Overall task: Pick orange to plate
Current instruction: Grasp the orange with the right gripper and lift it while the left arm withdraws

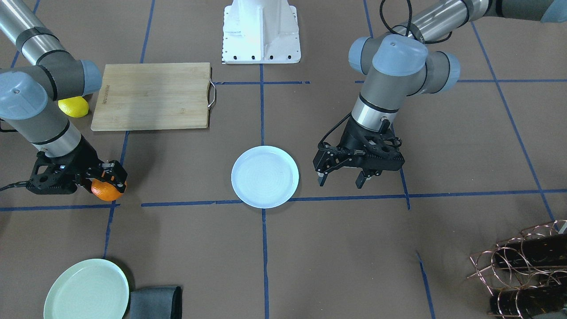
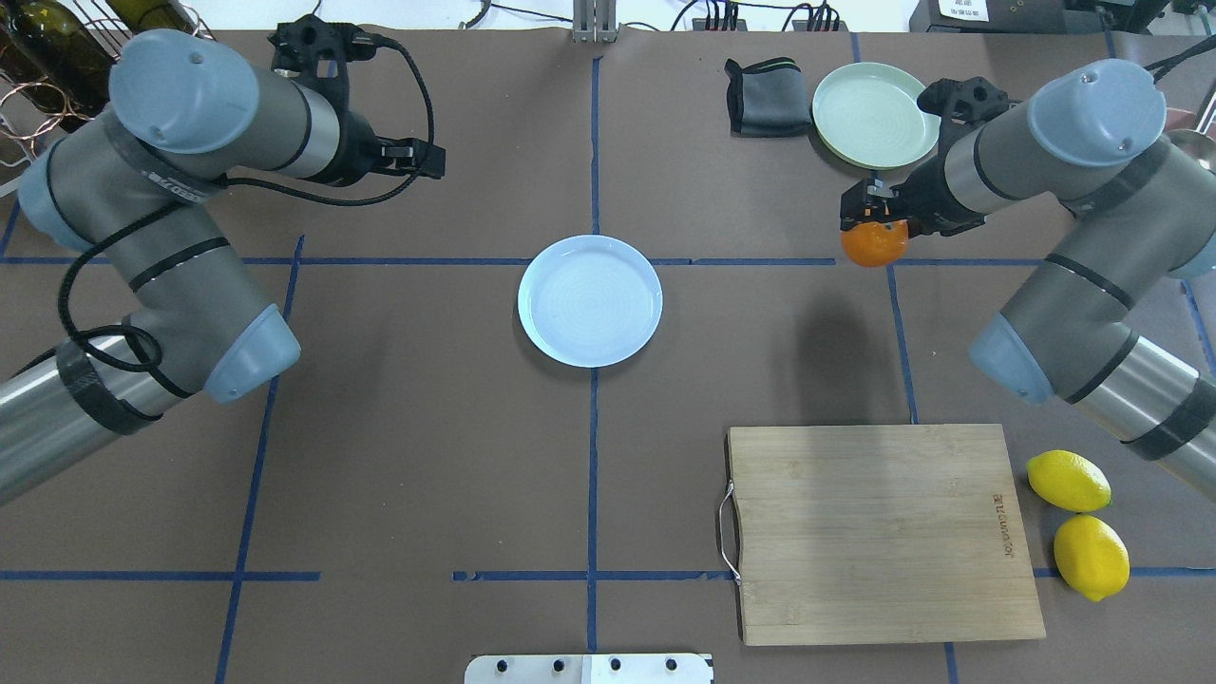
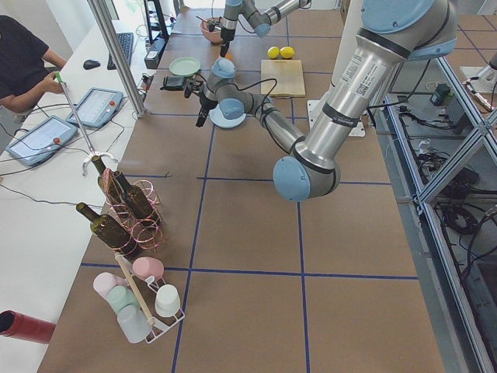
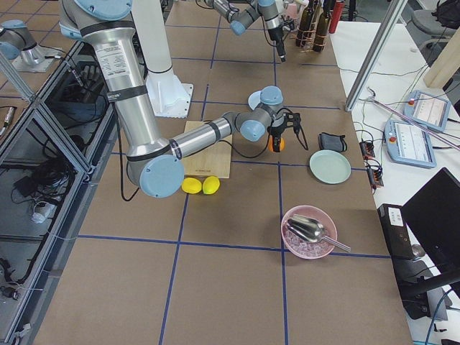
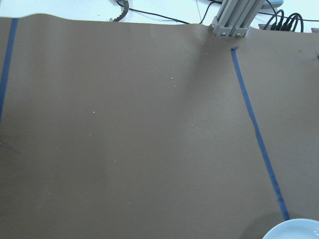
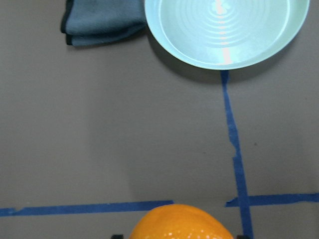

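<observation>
My right gripper is shut on the orange, a small bright-orange fruit, and holds it a little above the table, right of the plate. In the front-facing view the orange sits between the black fingers at the left. It fills the bottom edge of the right wrist view. The pale bluish-white plate lies bare at the table's centre. My left gripper hangs open with nothing in it, just beside the plate on the other side.
A mint-green plate and a folded grey cloth lie beyond the orange. A wooden cutting board and two lemons sit on the robot's right. A wire rack with wine bottles stands at the far left corner.
</observation>
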`<state>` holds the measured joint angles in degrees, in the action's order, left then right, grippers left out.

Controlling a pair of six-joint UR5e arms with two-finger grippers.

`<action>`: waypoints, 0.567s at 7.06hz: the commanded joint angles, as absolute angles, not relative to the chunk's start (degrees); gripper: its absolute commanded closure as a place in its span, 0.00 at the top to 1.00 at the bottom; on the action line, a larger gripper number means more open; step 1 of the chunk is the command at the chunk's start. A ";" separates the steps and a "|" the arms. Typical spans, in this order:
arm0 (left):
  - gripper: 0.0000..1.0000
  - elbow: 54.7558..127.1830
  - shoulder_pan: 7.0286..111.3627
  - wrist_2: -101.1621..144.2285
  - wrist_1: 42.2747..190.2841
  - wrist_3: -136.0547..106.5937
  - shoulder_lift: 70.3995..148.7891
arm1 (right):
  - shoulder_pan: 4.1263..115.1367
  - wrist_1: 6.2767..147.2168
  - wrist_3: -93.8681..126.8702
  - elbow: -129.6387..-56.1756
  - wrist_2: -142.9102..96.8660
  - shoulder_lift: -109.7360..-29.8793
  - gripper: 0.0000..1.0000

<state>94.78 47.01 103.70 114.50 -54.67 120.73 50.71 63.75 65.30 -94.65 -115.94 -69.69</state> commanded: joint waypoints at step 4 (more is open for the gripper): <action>1.00 96.85 58.44 111.18 112.59 -44.39 117.33 | 38.62 64.16 73.21 -92.65 -104.63 -56.63 0.00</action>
<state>96.68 56.43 110.44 112.41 -44.96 117.40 41.97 64.08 73.00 -94.08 -108.39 -59.45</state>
